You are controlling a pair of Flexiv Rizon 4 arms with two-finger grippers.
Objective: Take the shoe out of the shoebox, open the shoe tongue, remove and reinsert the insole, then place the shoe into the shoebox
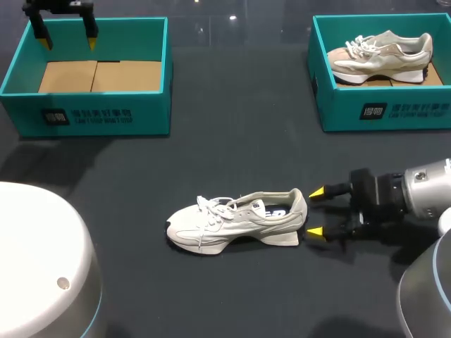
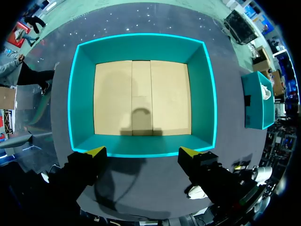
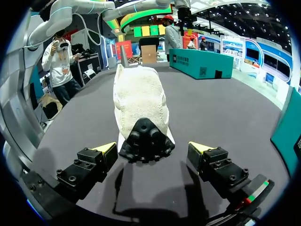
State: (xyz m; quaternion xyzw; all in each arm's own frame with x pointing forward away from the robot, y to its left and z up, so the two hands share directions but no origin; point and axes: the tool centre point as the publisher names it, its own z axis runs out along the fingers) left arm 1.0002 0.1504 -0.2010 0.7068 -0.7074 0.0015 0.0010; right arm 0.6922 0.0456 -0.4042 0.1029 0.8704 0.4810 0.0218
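head view only: second shoe (image 1: pixel 380 55) in right shoebox (image 1: pixel 384 116); white print on both box fronts, not read out. right wrist view only: black sole end under heel of shoe (image 3: pixel 140 101). shoe upright on tabletop (image 1: pixel 232 148), heel just ahead of right pincer (image 1: pixel 316 211), fingers spread, gaps either side. left pincer (image 1: pixel 68 36) released, above left shoebox (image 1: pixel 84 116), cardboard floor showing.
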